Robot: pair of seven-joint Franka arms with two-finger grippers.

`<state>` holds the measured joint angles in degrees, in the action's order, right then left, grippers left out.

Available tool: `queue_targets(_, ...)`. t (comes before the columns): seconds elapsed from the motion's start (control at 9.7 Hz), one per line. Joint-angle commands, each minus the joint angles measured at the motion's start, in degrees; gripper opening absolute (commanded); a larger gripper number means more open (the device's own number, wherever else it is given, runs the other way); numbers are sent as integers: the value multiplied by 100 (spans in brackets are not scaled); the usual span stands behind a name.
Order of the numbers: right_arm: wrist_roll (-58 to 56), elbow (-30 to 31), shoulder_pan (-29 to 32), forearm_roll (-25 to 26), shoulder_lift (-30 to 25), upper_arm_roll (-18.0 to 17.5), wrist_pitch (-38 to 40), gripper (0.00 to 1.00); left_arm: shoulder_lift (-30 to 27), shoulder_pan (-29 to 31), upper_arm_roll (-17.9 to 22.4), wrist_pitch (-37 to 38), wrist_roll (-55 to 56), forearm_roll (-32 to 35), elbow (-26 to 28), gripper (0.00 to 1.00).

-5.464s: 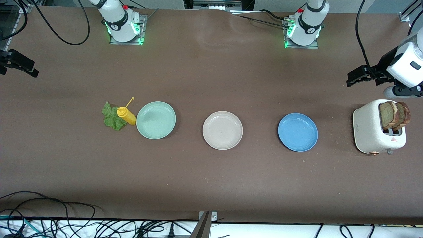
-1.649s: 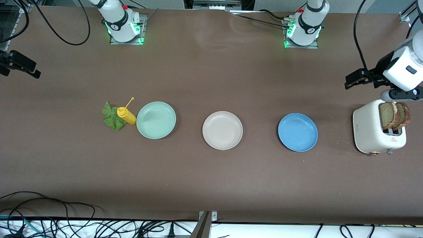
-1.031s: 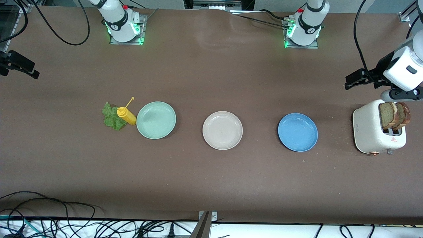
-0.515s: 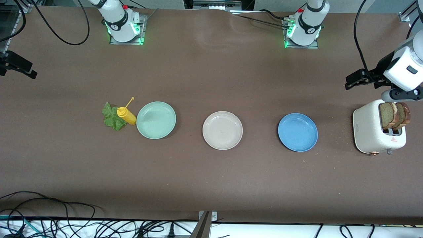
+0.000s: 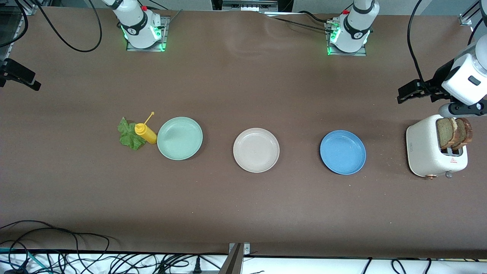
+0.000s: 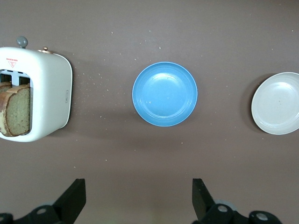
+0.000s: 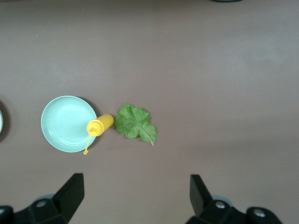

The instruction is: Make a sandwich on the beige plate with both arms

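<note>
1. I see the beige plate (image 5: pixel 256 150) at table centre, between the mint plate (image 5: pixel 179 138) and the blue plate (image 5: pixel 342 152); open brown table (image 5: pixel 243 213) toward 6 o'clock.
2. Left gripper (image 5: pixel 406 92) open, up at the toaster (image 5: pixel 430 150) end; bread slices (image 5: pixel 453 132) in the slots.
3. Right gripper (image 5: pixel 26 80) open at the table's edge; lettuce (image 5: pixel 128 134) touches the yellow bottle (image 5: pixel 145 132).

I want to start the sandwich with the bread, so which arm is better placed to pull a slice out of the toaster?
Probably the left. Its open claw hangs high up to one side of the toaster, where both bread slices stand up. The right claw, also open, waits at the table's right-arm end near the lettuce.
</note>
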<state>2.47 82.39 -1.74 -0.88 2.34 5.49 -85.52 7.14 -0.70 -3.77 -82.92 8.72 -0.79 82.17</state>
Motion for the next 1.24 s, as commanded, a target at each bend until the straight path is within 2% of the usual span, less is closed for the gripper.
queue_targets(0.0,52,58,-10,-96,-76,-4,9,100,42,-9,-10,21,25,167,-122,100)
queue_targets(1.13,43,67,-19,-140,99,-4,-79,100,42,0,-10,12,25,167,-113,100)
